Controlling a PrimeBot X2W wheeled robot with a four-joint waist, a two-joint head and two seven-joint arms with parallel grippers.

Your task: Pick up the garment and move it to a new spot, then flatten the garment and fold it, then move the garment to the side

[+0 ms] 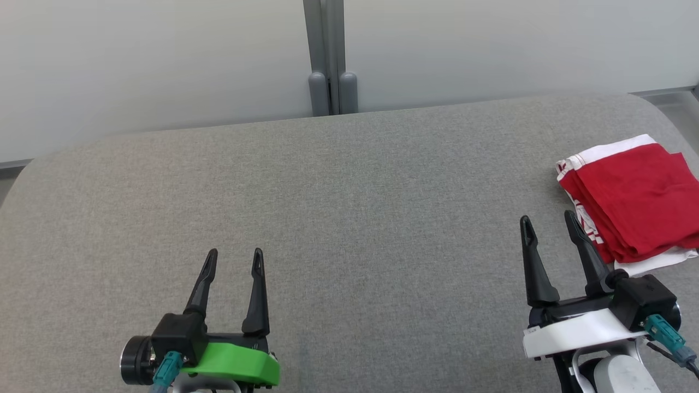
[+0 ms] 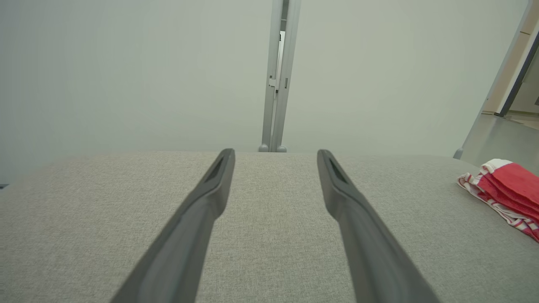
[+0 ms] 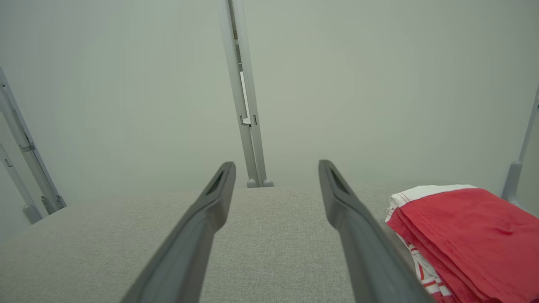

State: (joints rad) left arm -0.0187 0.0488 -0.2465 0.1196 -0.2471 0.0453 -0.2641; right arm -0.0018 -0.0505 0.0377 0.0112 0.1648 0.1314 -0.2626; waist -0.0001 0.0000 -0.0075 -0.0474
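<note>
Over at the right edge of the grey padded table [image 1: 349, 191] lies the garment [image 1: 639, 196], a red piece with a white printed band, probably briefs. It is stacked in several neat layers and partly runs out of my head view. From the right wrist camera I see the same bundle [image 3: 463, 235] just beside the right-hand finger, close but, as far as I can tell, not touching.

Both pincers are empty. The left gripper [image 1: 235, 252] hovers high at the near left with its fingers spread wide over bare cloth surface, well apart from the bundle. The right gripper [image 1: 547, 217] sits at the near right, fingers equally apart, with the nearer finger just short of the bundle's front corner.

My reading is that the folding looks done and the bundle already sits to the side, so I'd call this the tail of the last step, or a rest pose after it. The layers look square enough that I see no need to re-flatten.

If the bundle should go further aside, the right arm is the one to use. It would need to turn toward the stack, slide one finger under the lowest layer, pinch through all the layers and drag or lift gently, because a loose top fold could slip open.
</note>
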